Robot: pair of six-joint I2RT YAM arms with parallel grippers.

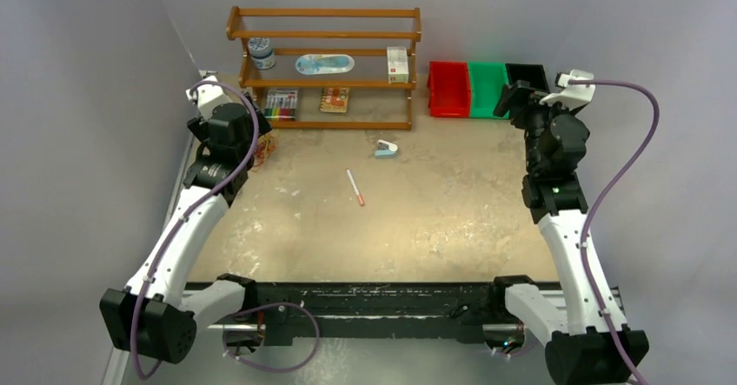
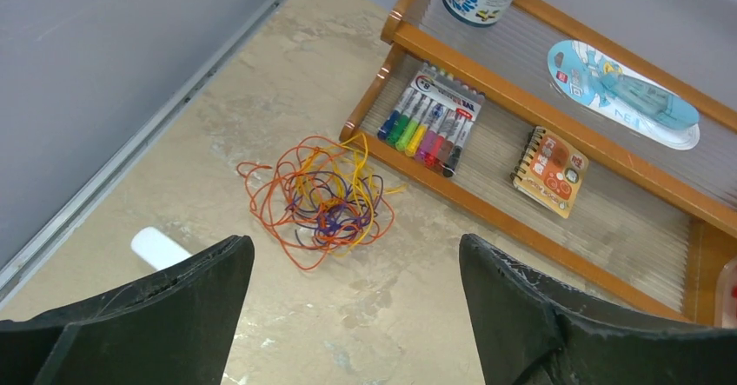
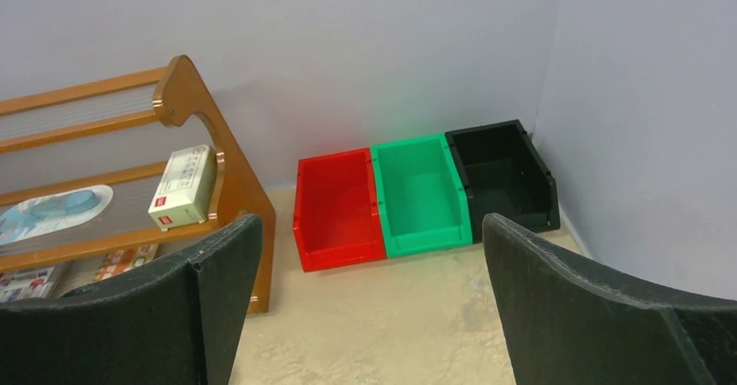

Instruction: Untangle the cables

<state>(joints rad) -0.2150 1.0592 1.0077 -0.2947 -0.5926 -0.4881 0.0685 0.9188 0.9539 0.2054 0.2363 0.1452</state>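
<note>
Worktop (image 2: pixel 261 81): beige, mottled stone-like look, matt, scuffed patches. Rack (image 3: pixel 239 176): varnished wood, semi-gloss; shelf boards ribbed clear plastic. Cables (image 2: pixel 326 198): thin, smooth plastic coat, slight sheen. Left tool (image 2: pixel 355 259), right tool (image 3: pixel 372 229): black matt plastic, rough grainy edges. Bins (image 3: pixel 417 194): smooth moulded plastic, low gloss. Notebook (image 2: pixel 550 170): glossy paper cover.

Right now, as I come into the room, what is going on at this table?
Nothing is being held yet. The left gripper hangs open above the cables, a loose tangle of orange, yellow and purple wires lying on the table at the corner of the wooden shelf. The right gripper is open too, on the far right side, facing the red bin, green bin and black bin. The untangling has not begun.
</note>
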